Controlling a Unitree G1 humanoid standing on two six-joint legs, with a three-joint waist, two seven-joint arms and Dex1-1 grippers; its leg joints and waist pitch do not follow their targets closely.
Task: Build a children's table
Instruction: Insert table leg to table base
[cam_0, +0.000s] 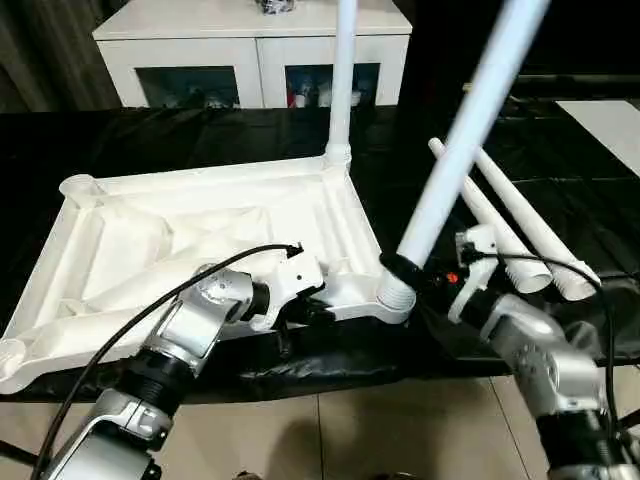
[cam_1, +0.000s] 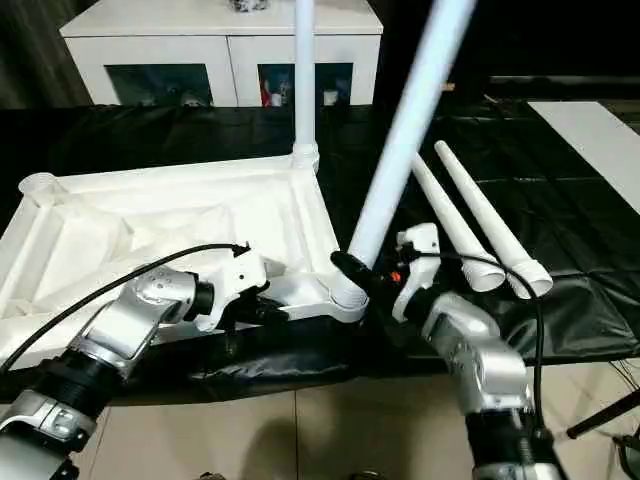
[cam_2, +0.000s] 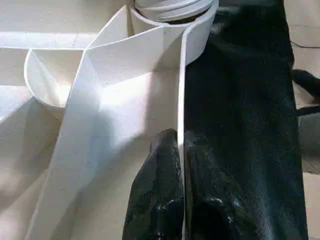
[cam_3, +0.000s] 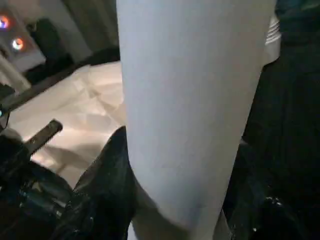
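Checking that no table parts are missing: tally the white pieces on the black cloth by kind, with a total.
Tabletop, upside down: 1
Legs standing in corner sockets: 2, the far upright leg and the near tilted leg, held by the right gripper
Legs lying loose on the cloth: 2, one leg beside the other leg
Total: 5

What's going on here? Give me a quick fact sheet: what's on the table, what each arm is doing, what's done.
Surface: black-covered table
Tabletop: white, lying underside up
Upright leg: standing in the far corner socket
Tilted leg: leaning, its end at the near corner socket
Spare legs: two lying beside it
Left pincer: shut on the tabletop's rim
Right pincer: shut on the tilted leg
Background: white cabinet
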